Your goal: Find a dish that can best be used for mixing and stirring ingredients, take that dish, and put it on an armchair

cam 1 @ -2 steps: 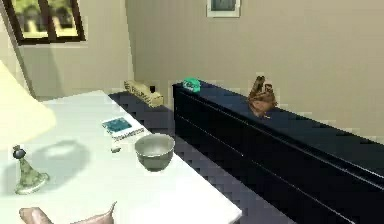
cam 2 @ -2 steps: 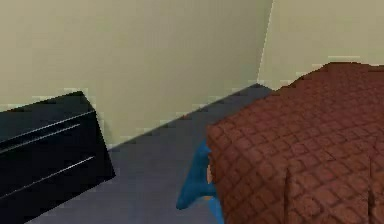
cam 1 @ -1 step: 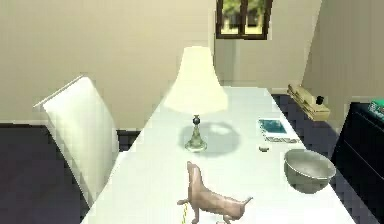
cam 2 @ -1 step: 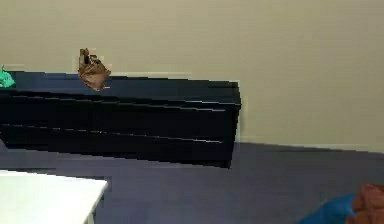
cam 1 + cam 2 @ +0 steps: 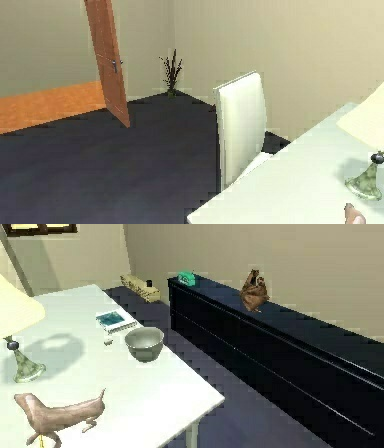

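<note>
A grey-green bowl (image 5: 145,342) stands on the white table (image 5: 170,394), near the table's right-hand edge in the arm side view. A small pale item (image 5: 108,343) lies just left of the bowl, and a book with a blue cover (image 5: 116,320) lies behind it.
A lamp with a cream shade (image 5: 18,306) and a brown animal figurine (image 5: 60,411) share the table. A long dark sideboard (image 5: 290,354) carries a brown statue (image 5: 254,290) and a teal object (image 5: 186,277). A white chair (image 5: 240,120), an open orange door (image 5: 107,60) and a plant (image 5: 172,72) stand ahead.
</note>
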Tool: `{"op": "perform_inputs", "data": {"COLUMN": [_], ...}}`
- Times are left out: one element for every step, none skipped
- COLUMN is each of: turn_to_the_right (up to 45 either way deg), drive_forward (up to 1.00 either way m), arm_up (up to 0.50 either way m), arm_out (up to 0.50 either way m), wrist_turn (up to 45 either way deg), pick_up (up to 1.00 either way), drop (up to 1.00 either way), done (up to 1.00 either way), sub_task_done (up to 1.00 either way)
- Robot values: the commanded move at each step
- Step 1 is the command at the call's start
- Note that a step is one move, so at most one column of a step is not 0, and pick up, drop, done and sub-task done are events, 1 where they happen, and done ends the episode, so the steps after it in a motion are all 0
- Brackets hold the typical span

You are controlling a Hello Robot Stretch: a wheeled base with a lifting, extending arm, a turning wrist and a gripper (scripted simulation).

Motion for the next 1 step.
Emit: {"op": "perform_inputs", "data": {"turn_to_the_right": [-9.0], "drive_forward": [0.00], "arm_up": [0.00], "arm_out": [0.00], "wrist_turn": [0.0], "pick_up": [0.00], "drop": [0.00], "done": [0.00], "sub_task_done": [0.00]}}
